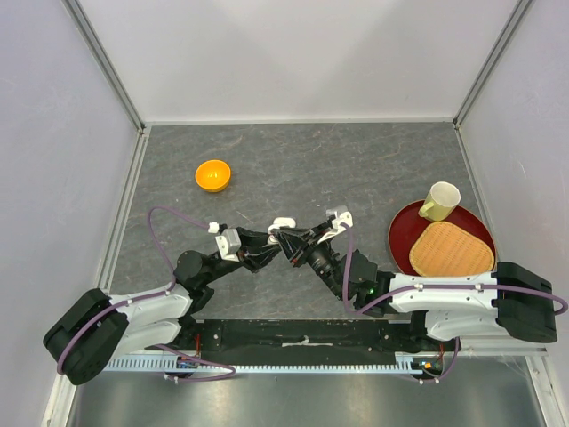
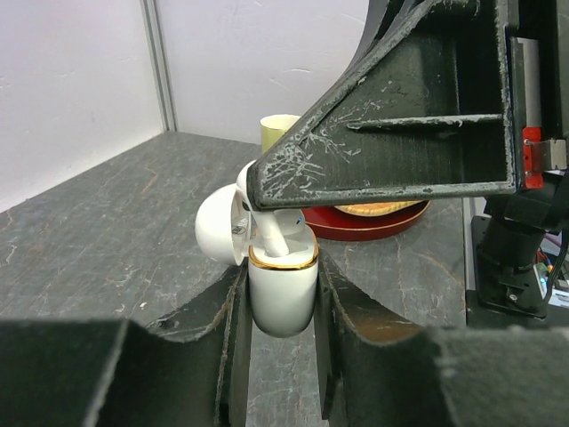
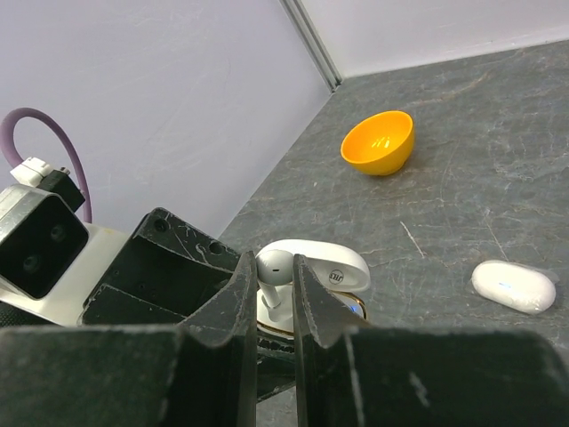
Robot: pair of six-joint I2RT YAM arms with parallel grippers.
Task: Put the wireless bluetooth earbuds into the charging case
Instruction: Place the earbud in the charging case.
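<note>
On the grey counter (image 1: 356, 160) the two arms meet near the middle, so the first risk is the largest parts fouling each other. The broad finger of the right gripper (image 3: 274, 271) hangs right over the left gripper (image 2: 280, 286), and a skewed push down could knock black finger against black finger.

The left gripper is clamped on the lower body of the open charging case (image 2: 283, 311), holding it upright with its gold rim facing up. That body is smooth and rounded, and it is held only by its sides. Pressure off the centre line could make it rotate or squirt out of the clamp.

A second, closed case (image 3: 514, 286) lies on the counter well clear of this, so I see little danger there.

The lid (image 2: 218, 227) hangs open to one side, close to the descending finger. A nudge could swing it shut on the stem or twist the case.

The smallest item is the earbud (image 2: 272, 237), pinched between the right gripper's fingers. Its stem dips just inside the rim and looks tilted. I judge that it may catch the gold edge instead of dropping into its well. If let go before it seats, the glossy bud could pop free and skitter across the counter
</note>
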